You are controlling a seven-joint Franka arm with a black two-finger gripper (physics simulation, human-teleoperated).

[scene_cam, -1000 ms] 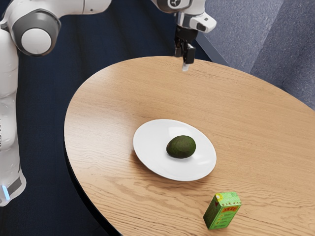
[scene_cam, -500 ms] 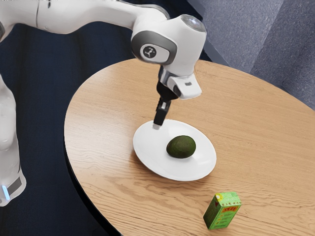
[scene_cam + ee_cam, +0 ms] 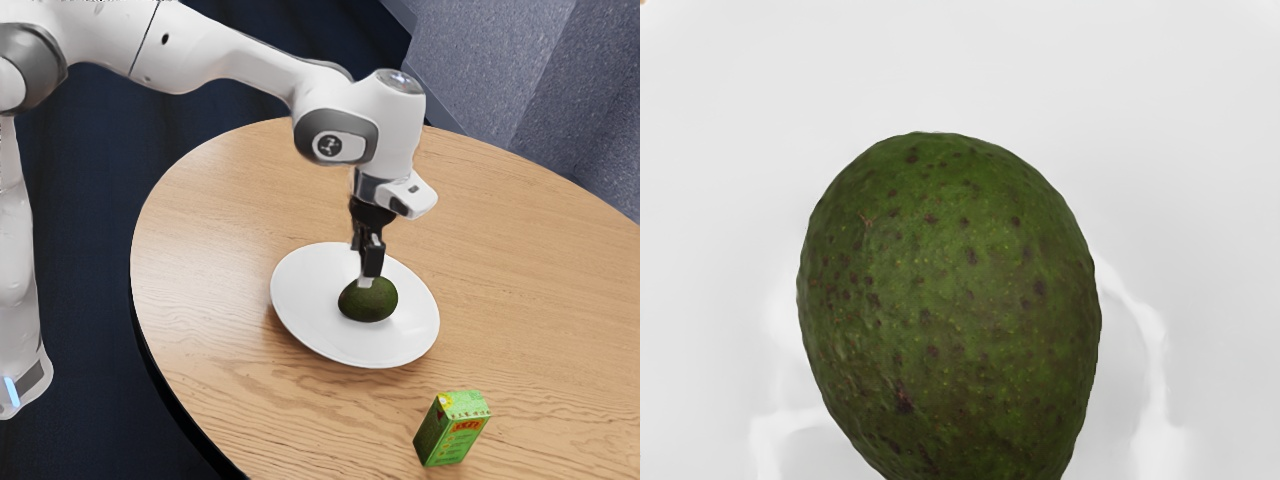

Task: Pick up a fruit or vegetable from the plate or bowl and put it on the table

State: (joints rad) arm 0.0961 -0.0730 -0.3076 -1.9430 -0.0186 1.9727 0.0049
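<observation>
Avocado is being borne by plate; gripper is being seen at its twelve o'clock, exterior view, spread or closed impossible to tell. Grasp apparently being set up; two-sided hold being called for before lifting.

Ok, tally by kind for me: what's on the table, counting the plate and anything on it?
Fruit: 1, the avocado
Plates: 1, the white plate
Cartons: 1, the small green carton
Total: 3
</observation>
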